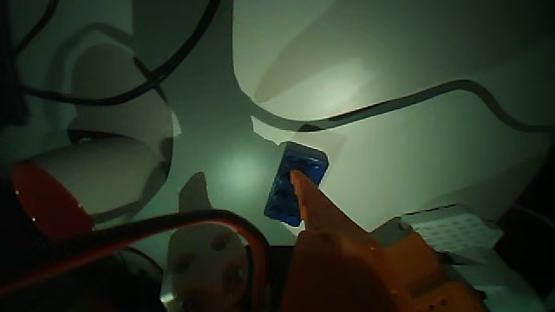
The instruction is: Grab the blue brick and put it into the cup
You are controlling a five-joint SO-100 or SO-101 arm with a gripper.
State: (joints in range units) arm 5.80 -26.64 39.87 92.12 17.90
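Note:
The blue brick (290,186) lies on the pale table near the middle of the dim wrist view. My gripper (249,204) reaches in from the bottom. Its orange finger (312,212) points up with its tip over the brick's left part. A white jaw piece sits lower left, a wide gap away from the orange finger. Nothing lies in that gap, so the gripper looks open. The white cup (100,169) stands at the left, well apart from the brick, with its dark opening partly showing at its top.
Black cables (416,97) cross the table behind the brick and loop at upper left. A red-orange arm part (43,204) fills the lower left. A white perforated block (455,230) sits at lower right. Deep shadows cover much of the surface.

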